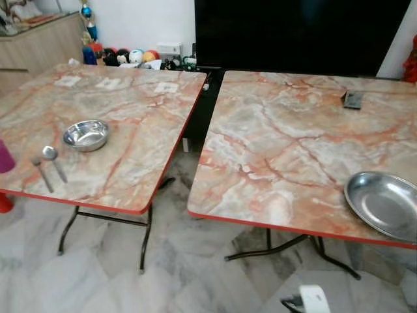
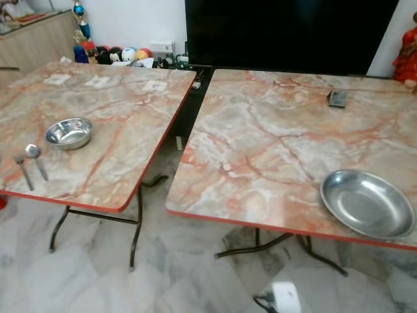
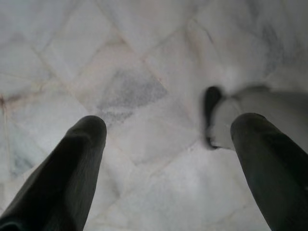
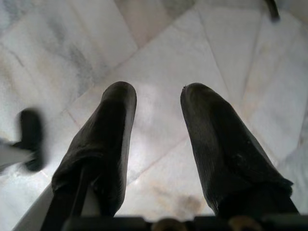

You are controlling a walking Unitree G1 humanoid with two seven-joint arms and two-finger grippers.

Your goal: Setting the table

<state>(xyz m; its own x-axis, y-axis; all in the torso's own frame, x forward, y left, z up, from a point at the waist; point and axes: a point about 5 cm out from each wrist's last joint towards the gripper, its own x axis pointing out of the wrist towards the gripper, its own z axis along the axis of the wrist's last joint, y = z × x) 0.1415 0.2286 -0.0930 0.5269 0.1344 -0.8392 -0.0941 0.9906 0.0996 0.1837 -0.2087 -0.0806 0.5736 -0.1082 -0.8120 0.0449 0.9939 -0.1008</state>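
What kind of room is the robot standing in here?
Probably a home living or dining room: two marble-patterned folding tables with a steel bowl and a steel plate, a big dark television, and toys along the wall.

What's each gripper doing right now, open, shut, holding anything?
Left gripper: open, empty, hanging over the marble floor.
Right gripper: open, empty, also pointed down at the floor.

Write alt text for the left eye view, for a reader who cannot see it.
Two marble-patterned folding tables stand side by side on a pale marble floor. The left table holds a small steel bowl with a spoon and a fork beside it; the right table holds a wide steel plate near its front edge and a remote at the back.
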